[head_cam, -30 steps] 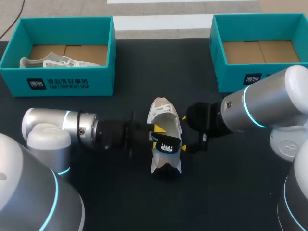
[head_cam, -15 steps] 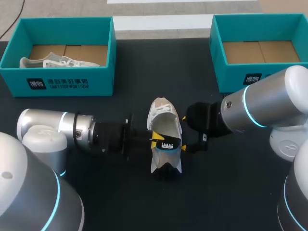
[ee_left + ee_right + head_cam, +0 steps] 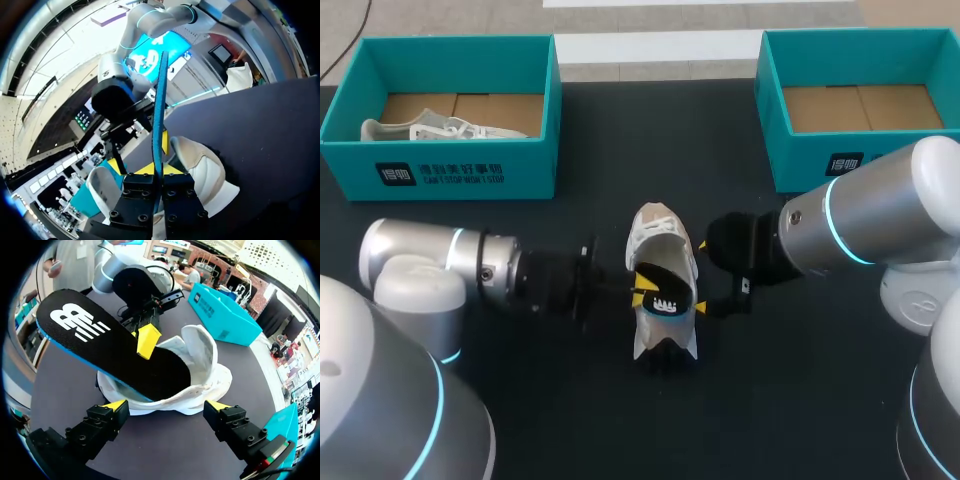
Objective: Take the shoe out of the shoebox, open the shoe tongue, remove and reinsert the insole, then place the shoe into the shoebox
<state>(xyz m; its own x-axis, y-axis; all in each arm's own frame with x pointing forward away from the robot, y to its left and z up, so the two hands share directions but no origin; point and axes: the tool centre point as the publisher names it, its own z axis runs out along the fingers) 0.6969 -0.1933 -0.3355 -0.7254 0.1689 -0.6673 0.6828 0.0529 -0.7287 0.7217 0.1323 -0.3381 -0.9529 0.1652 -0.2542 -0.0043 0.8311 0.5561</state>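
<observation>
Teal cardboard box [image 3: 450,172] at far left w/ a pale shoe [image 3: 420,128] in it. Left hand [image 3: 642,283] is clenched on the black foam insole w/ blue underside [image 3: 665,290], tilted up out of the white sneaker [image 3: 655,232], mid dark worktop [image 3: 570,400]. Right hand [image 3: 700,277] is released, fingers wide, just beside the sneaker. 2nd teal box [image 3: 800,160] at far right.

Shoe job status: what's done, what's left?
Done: shoe is out on the table, tongue pulled open. In hand: left gripper pinches the insole, toe end in the shoe, heel end raised; right gripper open beside the shoe. Left: finish the insole step, box the shoe.
</observation>
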